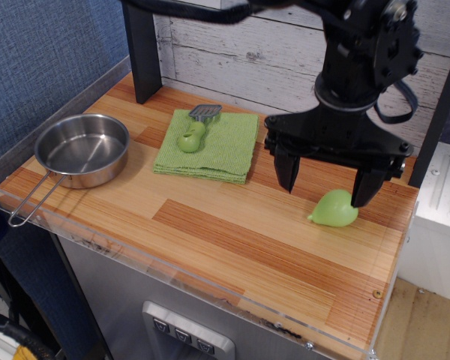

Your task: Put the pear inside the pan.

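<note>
Black gripper (327, 186) with its fingers spread wide apart, poised just above the pear (334, 209) — which lies on the wooden table (232, 232) at right — well apart from the steel pan (81, 149) at left.

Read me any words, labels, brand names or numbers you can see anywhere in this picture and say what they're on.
No readable text anywhere.
The pear, pan, green cloth and gripper carry no visible markings.
The buttons below the counter bear marks too small to read.
</note>
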`<state>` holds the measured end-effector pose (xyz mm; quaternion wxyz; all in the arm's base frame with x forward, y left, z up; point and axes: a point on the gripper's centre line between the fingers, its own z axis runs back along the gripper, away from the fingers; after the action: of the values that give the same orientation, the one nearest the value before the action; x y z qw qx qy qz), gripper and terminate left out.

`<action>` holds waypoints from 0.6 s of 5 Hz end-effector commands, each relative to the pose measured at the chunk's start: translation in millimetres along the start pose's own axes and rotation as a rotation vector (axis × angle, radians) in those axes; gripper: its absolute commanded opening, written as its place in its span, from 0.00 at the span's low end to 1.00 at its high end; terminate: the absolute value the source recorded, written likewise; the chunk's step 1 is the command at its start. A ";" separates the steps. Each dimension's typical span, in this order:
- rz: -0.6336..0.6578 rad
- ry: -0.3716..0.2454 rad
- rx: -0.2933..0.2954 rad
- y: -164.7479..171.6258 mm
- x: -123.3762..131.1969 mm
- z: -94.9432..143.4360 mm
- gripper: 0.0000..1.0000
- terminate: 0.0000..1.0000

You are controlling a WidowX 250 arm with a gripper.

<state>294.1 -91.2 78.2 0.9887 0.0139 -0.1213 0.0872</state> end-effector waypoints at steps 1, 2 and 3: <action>-0.021 -0.019 -0.002 -3.7 16.5 -20.1 1.00 0.00; -0.033 -0.003 0.006 -6.7 19.1 -35.0 1.00 0.00; -0.036 0.002 0.011 -10.3 23.8 -42.7 1.00 0.00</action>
<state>322.9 -96.9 28.5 0.9923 0.0267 -0.1003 0.0670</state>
